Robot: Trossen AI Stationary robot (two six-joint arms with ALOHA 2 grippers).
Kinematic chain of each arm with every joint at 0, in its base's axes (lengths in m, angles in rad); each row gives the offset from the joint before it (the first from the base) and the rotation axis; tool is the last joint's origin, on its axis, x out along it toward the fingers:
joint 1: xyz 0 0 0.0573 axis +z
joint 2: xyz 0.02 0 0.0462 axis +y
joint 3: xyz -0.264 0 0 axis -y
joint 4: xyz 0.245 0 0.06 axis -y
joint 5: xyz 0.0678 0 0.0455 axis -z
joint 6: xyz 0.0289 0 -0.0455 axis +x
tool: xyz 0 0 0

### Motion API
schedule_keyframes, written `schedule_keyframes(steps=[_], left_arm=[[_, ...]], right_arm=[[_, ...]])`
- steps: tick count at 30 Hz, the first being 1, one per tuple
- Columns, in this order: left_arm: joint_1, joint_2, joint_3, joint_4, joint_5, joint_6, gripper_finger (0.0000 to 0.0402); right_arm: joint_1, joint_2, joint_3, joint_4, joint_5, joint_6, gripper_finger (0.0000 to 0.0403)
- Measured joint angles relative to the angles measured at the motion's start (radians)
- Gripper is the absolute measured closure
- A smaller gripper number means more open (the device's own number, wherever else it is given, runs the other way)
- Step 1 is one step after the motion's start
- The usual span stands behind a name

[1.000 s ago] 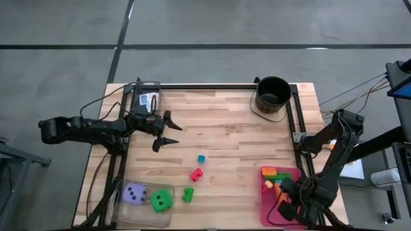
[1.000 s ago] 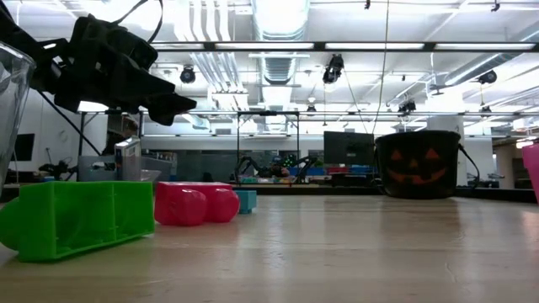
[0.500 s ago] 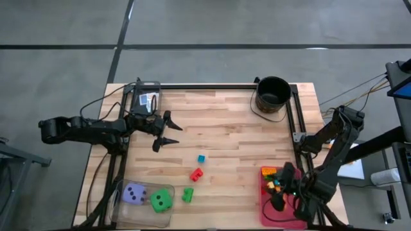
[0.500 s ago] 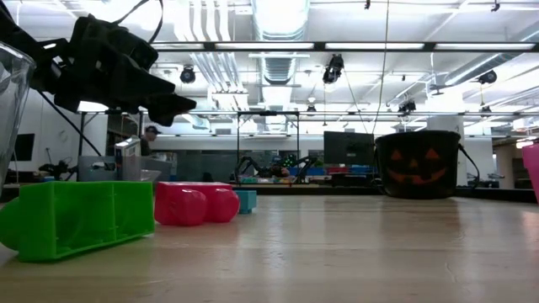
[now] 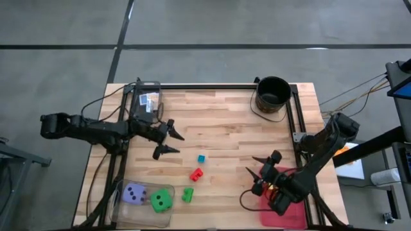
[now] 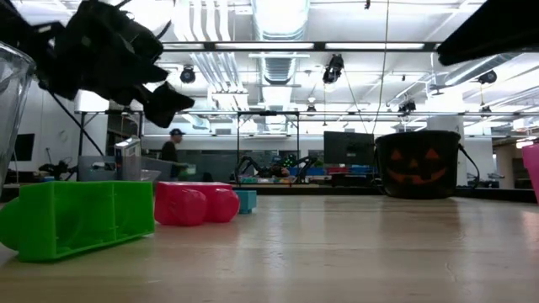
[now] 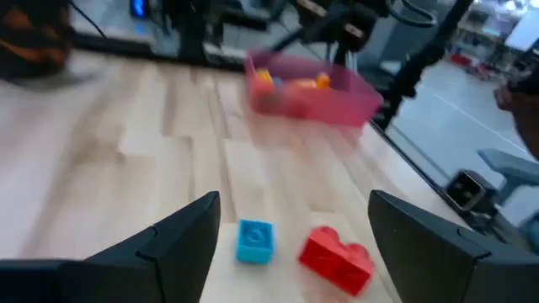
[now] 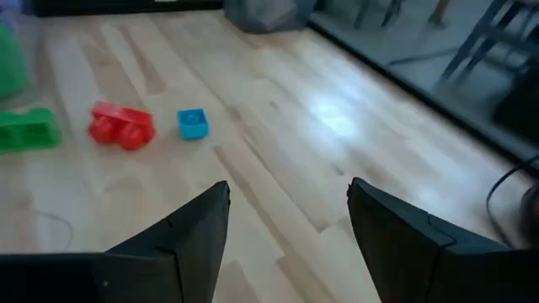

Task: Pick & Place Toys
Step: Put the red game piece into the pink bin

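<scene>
Wooden planks make up the counter [image 5: 225, 122], framed by black rails, with a grey floor around it and a lit workshop beyond, where a person [image 6: 170, 148] stands far off. A black bucket [image 5: 273, 94] sits at the far right corner, well apart from everything else.

Loose toys lie in the near middle: a teal brick [image 5: 201, 158], a red brick [image 5: 195, 174] just nearer, and a green brick [image 5: 187, 194] nearer again. A clear tub [image 5: 122, 192] at the near left holds a purple die [image 5: 134, 193] and a green die [image 5: 161, 200]. A pink tray [image 5: 289, 215] at the near right holds more toys, seen as orange and yellow pieces in the left wrist view.

The left gripper [image 5: 168, 141] hovers above the counter just left of the teal brick, jaws apart and empty; its wrist view frames the teal and red bricks between the fingers [image 7: 160, 244], so it looks lined up to take one.

The right gripper [image 5: 259, 168] hangs over the tray's inner edge, pointed toward the loose bricks, jaws apart with nothing between them. My guess is it is heading out for another piece.
</scene>
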Motion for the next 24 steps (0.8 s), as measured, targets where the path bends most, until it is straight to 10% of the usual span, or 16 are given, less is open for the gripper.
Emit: schedule_keyframes(steps=[14,24], left_arm=[[-0.309,0.001,0.359,-0.591,-0.460,-0.224,0.0018],[-0.406,0.312,0.478,-0.621,-0.495,-0.351,0.0020]], right_arm=[[-0.018,0.265,0.000,0.000,0.123,0.132,0.0164],[-0.027,0.241,0.000,-0.011,0.191,0.150,0.0164]])
